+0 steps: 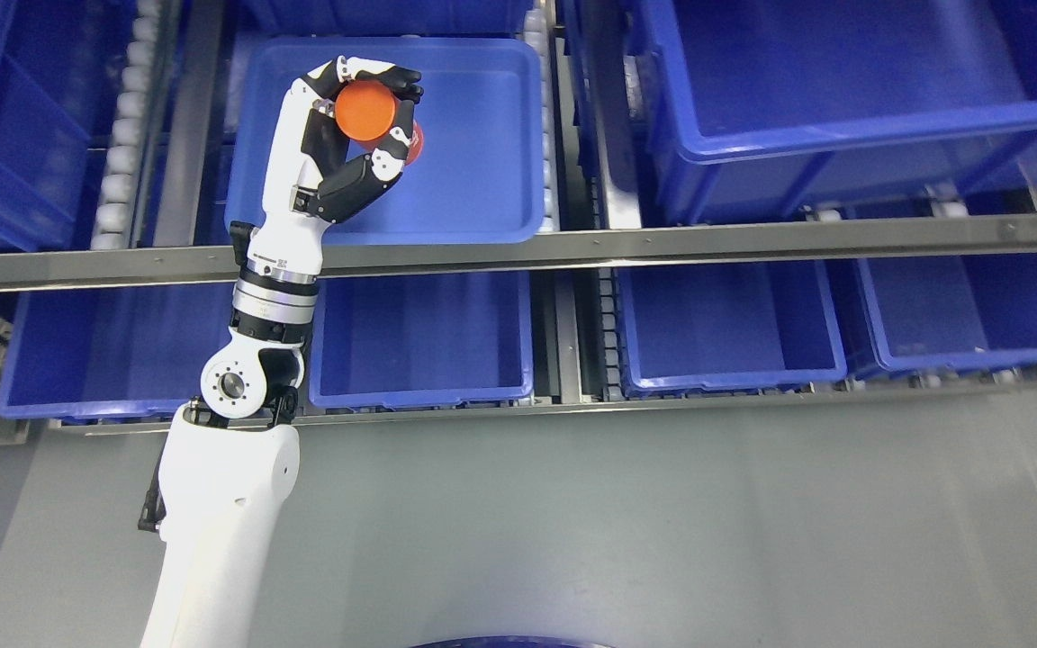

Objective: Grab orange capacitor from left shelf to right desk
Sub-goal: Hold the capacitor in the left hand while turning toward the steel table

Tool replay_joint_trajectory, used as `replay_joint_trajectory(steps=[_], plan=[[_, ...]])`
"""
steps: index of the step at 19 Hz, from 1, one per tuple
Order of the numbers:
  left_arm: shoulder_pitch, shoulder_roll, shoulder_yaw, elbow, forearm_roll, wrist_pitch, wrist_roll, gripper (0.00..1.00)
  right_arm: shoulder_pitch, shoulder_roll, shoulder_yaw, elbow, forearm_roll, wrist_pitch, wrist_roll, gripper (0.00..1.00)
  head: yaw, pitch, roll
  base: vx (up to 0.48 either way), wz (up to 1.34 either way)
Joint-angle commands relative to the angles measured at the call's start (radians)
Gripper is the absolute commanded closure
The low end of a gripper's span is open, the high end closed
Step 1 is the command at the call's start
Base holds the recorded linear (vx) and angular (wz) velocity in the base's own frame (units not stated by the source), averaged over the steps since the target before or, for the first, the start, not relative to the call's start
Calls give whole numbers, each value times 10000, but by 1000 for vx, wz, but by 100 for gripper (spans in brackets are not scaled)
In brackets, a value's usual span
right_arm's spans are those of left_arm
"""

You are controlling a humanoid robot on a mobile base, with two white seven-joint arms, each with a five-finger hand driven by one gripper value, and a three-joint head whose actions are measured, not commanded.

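Nearest, at the bottom edge, a dark blue curved rim (509, 643) is cut off by the frame, so I cannot tell what it belongs to. My left arm (212, 531) enters at the lower left and rises over the bare grey floor (662, 522), which lies open across the whole width in front of the shelf.

Beyond the floor, the lower shelf level holds a row of blue bins (424, 337); their far ends are hidden beneath the grey metal rail (662, 245) that crosses the view from side to side. My wrist passes over this rail.

Past the rail, my left hand (373, 121) hangs over a shallow blue tray (473, 189) on the upper level. Its fingers (383, 74) curl over the top and its thumb presses from below, pinching an orange capacitor (365, 110) whose round end face turns toward the camera. The capacitor's far end (414, 144) shows just behind the hand, mostly covered by the fingers. The tray floor is open to the right of the hand, up to its raised rim.

Farthest, a large blue crate (843, 99) at the upper right and more crates (5, 135) at the upper left run out of frame. White rollers (118, 153) flank the tray lane.
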Motion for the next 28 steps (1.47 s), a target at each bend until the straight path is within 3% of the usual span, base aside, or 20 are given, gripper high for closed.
replay_joint_trajectory(steps=[1,13,17,28], plan=[[293,168,-114,-378,6,-106,-11,98,140,-175,-107,-337,0,-6,-8,0,0,0,0,-98,-303],[493,168,-160,-378,6,-137,-42,98,140,-175,-107,-337,0,-6,-8,0,0,0,0,-98,-828],[508,168,-1094,-378,6,-106,19,98,140,-175,-107,-337,0,-6,-8,0,0,0,0,-38,-806],[508,168,-2184,-348,67,-60,50,97,140,-175,-107,-337,0,-6,-8,0,0,1,0,94,-531]])
